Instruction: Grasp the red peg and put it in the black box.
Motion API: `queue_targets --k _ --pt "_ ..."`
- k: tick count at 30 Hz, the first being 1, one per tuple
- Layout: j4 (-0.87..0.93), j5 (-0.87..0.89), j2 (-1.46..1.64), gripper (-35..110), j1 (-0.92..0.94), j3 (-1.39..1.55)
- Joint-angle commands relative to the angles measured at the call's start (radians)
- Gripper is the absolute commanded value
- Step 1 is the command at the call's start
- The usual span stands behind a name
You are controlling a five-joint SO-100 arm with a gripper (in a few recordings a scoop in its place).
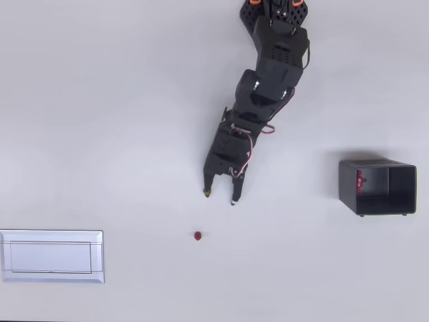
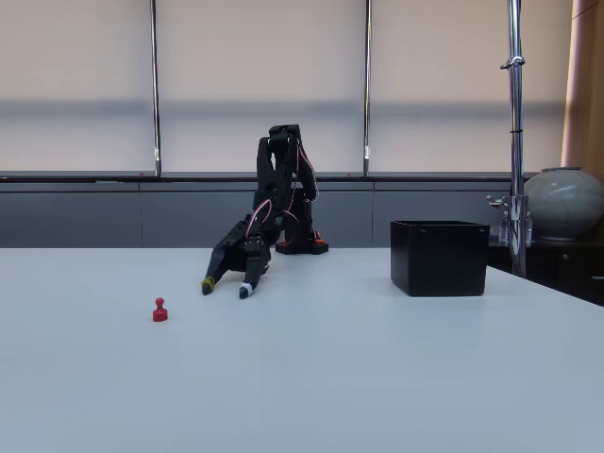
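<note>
A tiny red peg [image 1: 197, 235] [image 2: 159, 310] stands upright on the white table. My black gripper [image 1: 220, 196] [image 2: 226, 287] hovers just above the table, open, with nothing between its fingers. In the overhead view the peg lies a short way below and slightly left of the fingertips; in the fixed view it sits to their left and nearer the camera. The black box [image 1: 377, 187] [image 2: 439, 257] stands well off to the right of the arm, and red pieces show inside its left wall from above.
A flat white rectangular plate [image 1: 51, 255] lies at the lower left of the overhead view. The arm's base [image 1: 275, 10] [image 2: 300, 245] sits at the table's far side. Behind the table run a dark ledge and a metal pole [image 2: 514, 132].
</note>
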Motion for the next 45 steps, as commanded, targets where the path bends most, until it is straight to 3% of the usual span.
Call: queue_targets --k 1,16,27,45 --pt "0.049 0.000 0.057 25 0.032 0.138" --pt "0.057 0.006 0.232 25 0.051 0.399" --pt "0.247 -0.003 0.336 25 0.074 0.664" --pt "0.357 -0.002 0.430 25 0.078 0.857"
